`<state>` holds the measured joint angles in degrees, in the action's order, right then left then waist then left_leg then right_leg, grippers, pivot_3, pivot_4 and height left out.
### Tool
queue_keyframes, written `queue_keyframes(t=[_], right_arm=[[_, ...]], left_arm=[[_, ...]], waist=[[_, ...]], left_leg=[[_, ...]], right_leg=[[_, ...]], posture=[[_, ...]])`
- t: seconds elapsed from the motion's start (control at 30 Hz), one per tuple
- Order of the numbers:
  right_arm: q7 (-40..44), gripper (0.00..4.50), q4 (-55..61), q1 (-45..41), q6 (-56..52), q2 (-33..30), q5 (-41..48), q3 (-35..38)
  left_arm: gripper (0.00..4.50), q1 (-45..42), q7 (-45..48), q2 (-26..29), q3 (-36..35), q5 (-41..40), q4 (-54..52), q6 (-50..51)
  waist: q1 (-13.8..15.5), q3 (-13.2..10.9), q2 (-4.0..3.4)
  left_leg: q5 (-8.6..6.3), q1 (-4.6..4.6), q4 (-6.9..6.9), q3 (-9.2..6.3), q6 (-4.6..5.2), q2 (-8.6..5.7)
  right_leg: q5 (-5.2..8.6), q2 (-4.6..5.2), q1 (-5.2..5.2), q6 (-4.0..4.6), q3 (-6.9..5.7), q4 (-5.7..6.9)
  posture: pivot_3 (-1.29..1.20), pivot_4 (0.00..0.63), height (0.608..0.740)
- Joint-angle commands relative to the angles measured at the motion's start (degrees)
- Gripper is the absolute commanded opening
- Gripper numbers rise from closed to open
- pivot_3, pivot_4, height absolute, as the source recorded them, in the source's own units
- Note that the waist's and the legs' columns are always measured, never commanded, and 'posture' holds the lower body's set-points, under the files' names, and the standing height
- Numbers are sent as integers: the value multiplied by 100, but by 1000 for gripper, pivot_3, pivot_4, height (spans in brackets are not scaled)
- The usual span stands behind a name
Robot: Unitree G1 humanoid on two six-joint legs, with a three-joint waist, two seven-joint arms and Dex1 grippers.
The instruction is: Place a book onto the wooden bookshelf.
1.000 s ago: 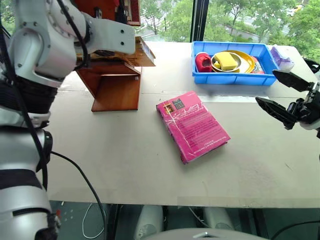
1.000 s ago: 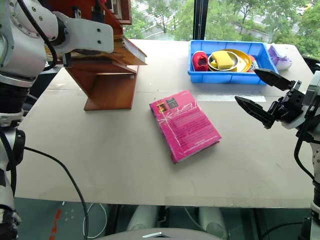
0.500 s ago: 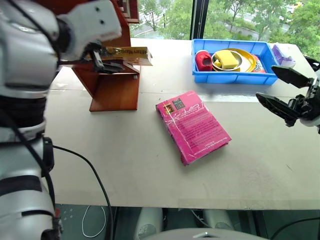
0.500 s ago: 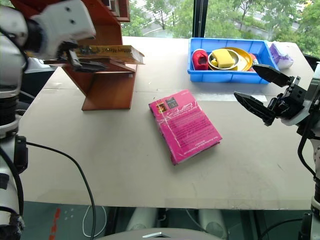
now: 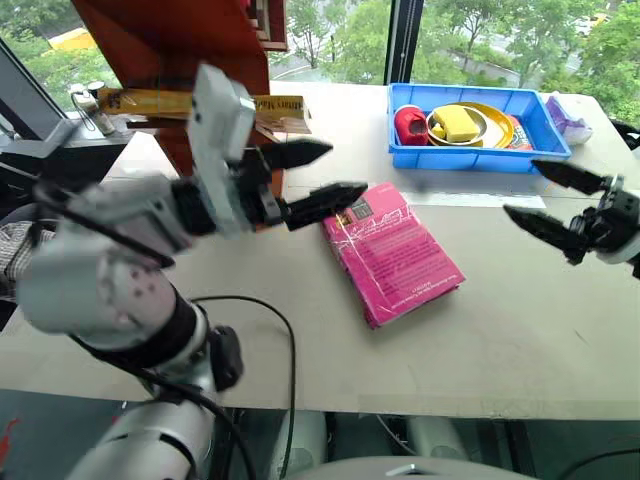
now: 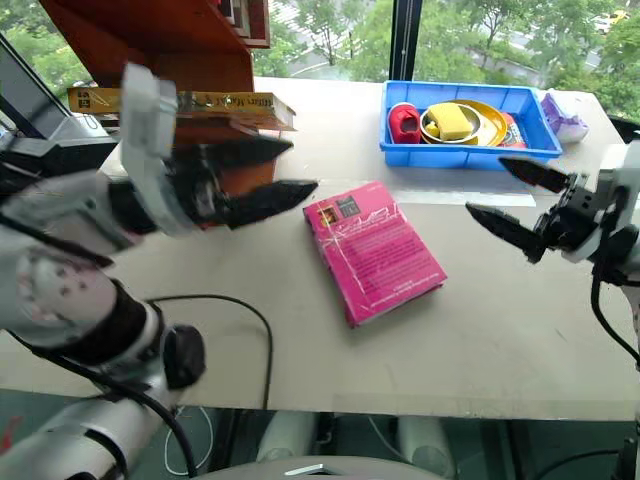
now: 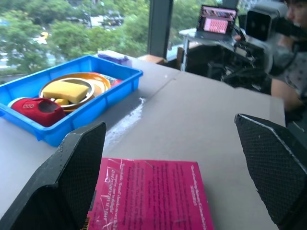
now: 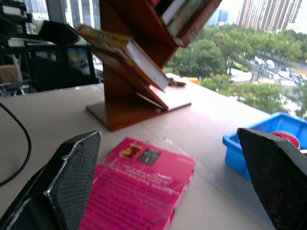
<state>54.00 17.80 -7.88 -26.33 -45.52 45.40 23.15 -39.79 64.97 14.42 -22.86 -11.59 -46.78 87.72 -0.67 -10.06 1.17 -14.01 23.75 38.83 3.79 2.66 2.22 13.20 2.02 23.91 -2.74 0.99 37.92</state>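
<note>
- The book (image 6: 180, 101) lies flat on a lower shelf of the wooden bookshelf (image 6: 160, 30), its spine facing out and one end sticking past the shelf's edge toward the blue bin.
- The left gripper (image 6: 268, 170) hangs just in front of and a little below the book, apart from it, fingers spread wide with nothing between them.
- The right gripper (image 6: 512, 198) hovers over the far right of the surface (image 6: 480, 320), well apart from the book, likewise spread and empty.
- The book is thick, with a yellow spine carrying dark lettering under a glossy wrap; the words are too small to read.
- A magenta book (image 6: 372, 250) in plastic wrap lies flat on the surface between the two grippers, near the left one's fingertips.
- A blue bin (image 6: 470, 150) at the back holds a yellow plate, a yellow sponge and a red item.
- The right wrist view shows the bookshelf's slanted panels, its flat base resting on the surface, and more books higher up.
- The left wrist view shows a person's arm (image 7: 290, 91) at the surface's far edge beside a camera (image 7: 264, 21) and a laptop (image 7: 218, 20).
</note>
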Motion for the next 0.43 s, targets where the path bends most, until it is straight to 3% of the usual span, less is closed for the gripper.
queue_keyframes(t=[0.03,0.1,0.2,0.43], right_arm=[[-224,4500,500,711,-128,-90,-215,335],[-396,4500,615,1423,-105,-80,-569,636],[-383,4500,665,2266,65,-81,-974,971],[-421,4500,742,3024,172,83,-1124,1506]], left_arm=[[4408,1174,-573,-62,238,-69,-125,-1061],[4408,2266,-688,91,430,-17,160,-1944],[4408,3010,-834,225,360,-162,548,-2800],[4408,3377,-1088,692,446,-447,1481,-3830]], waist=[[-17,-7,10],[-14,24,-19],[28,19,-2],[33,29,5]], left_leg=[[0,5,1,0,-1,2],[1,-1,-13,2,-2,0],[0,-10,-25,-8,-1,-6],[-1,-23,7,-6,1,-4]], right_leg=[[0,-3,8,1,4,6],[0,1,13,2,11,2],[0,1,7,4,28,-2],[15,7,-11,20,11,-3]], posture=[[0,150,740],[0,150,740],[0,150,740],[0,150,740]])
